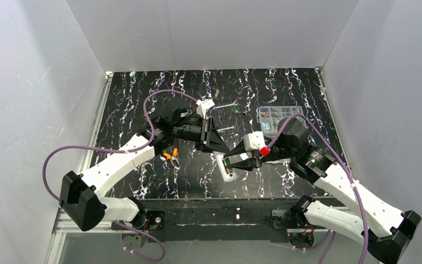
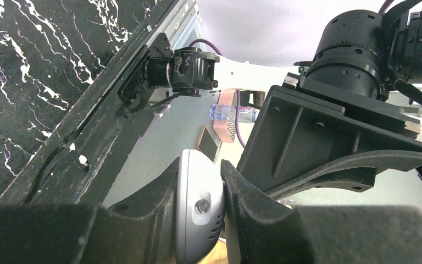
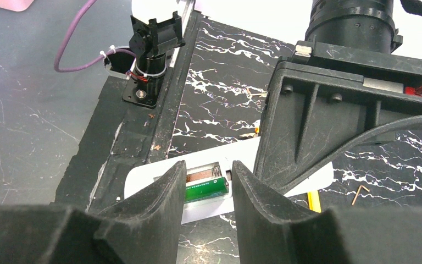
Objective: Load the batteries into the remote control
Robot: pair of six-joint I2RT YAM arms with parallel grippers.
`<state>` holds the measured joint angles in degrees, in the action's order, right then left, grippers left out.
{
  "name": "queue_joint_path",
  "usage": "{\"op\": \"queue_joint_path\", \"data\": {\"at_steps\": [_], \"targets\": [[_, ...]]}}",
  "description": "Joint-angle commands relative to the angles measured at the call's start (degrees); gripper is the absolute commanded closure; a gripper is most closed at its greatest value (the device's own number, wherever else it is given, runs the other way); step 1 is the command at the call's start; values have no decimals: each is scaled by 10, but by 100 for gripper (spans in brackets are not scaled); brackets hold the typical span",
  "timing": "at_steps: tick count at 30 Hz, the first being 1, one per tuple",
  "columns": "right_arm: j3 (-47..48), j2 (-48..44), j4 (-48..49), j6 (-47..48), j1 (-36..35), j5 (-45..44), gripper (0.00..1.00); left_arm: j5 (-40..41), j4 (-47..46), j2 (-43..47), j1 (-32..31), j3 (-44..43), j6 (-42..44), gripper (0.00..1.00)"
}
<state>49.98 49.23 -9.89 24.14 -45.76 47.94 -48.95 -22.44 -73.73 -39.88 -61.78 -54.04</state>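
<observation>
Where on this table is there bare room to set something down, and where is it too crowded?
Bare: the far-left stretch of the table beyond the left arm, and the near strip between the pliers and the remote control. Crowded: mid-table, where the left gripper and right gripper meet at it, and around the compartment box.

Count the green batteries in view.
1. The battery lies in the open compartment of the remote control, between the fingers of the right tool. Others may be hidden behind the arms.

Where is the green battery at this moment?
Low in the middle of the right wrist view, the green battery lies in the remote control's open compartment, between the right gripper's fingertips.
</observation>
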Motion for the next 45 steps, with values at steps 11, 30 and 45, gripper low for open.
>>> {"op": "queue_joint_path", "data": {"at_steps": [11,30,45], "targets": [[-1,-5,10,1,2,-2,61,-32,-15,15,-2,-20,0,100],[-8,-13,1,-23,2,-3,65,-33,-28,16,-3,-28,-15,100],[-14,-17,-16,-26,2,21,65,-20,-48,23,-2,-20,-21,100]]}}
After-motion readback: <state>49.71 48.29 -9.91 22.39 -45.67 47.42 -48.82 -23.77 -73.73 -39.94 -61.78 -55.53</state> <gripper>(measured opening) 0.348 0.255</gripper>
